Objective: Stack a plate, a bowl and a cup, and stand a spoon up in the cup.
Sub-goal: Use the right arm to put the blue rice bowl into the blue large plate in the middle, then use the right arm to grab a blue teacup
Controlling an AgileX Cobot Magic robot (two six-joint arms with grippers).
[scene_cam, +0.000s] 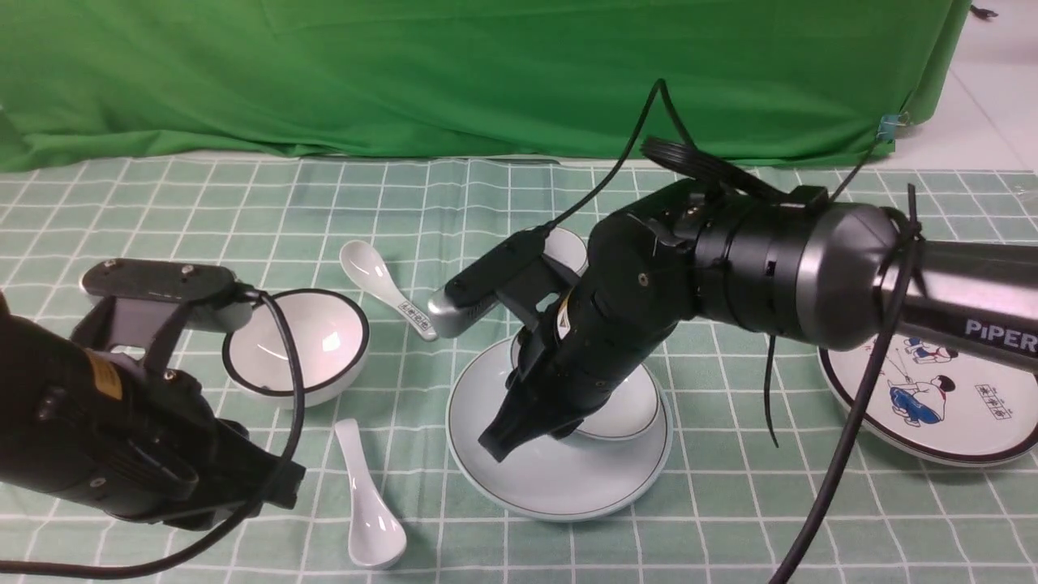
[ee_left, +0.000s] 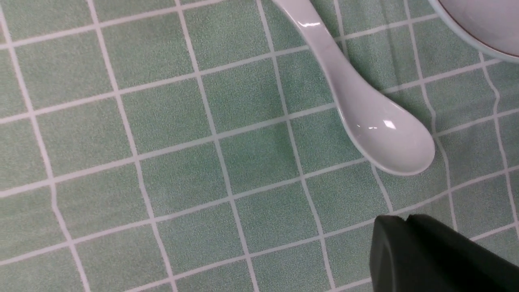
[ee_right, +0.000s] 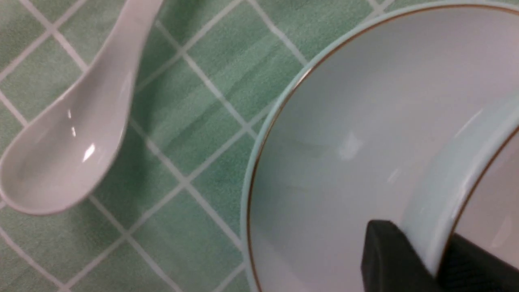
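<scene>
At the centre of the green checked tablecloth (scene_cam: 730, 527), the large round pale blue-green ceramic plate (scene_cam: 559, 491) is serving as the base of the stack. The shallow pale blue-green ceramic bowl (scene_cam: 631, 405) is being held over the plate's far right part by the right gripper (scene_cam: 501, 444). Whether the bowl is already being fully borne by the plate cannot be told. The first stacking step is therefore being judged as nearly complete.

Two steps are remaining. The small handleless pale cup (scene_cam: 568, 246), partly hidden behind the right gripper, is standing on the cloth just beyond the plate. The plain white ceramic soup spoon (scene_cam: 369, 507) is lying flat on the cloth to the left of the plate, apart from it, with its scoop towards the robot.

In the right wrist view the two black fingers (ee_right: 389, 255) are standing a narrow gap apart, one outside and one inside the bowl's wall, and are clamped on its rim. The left gripper (scene_cam: 272, 483) is hovering above the cloth near the spoon's scoop. Its fingers are pressed together, nothing is being held, and the spoon is not being touched.
</scene>
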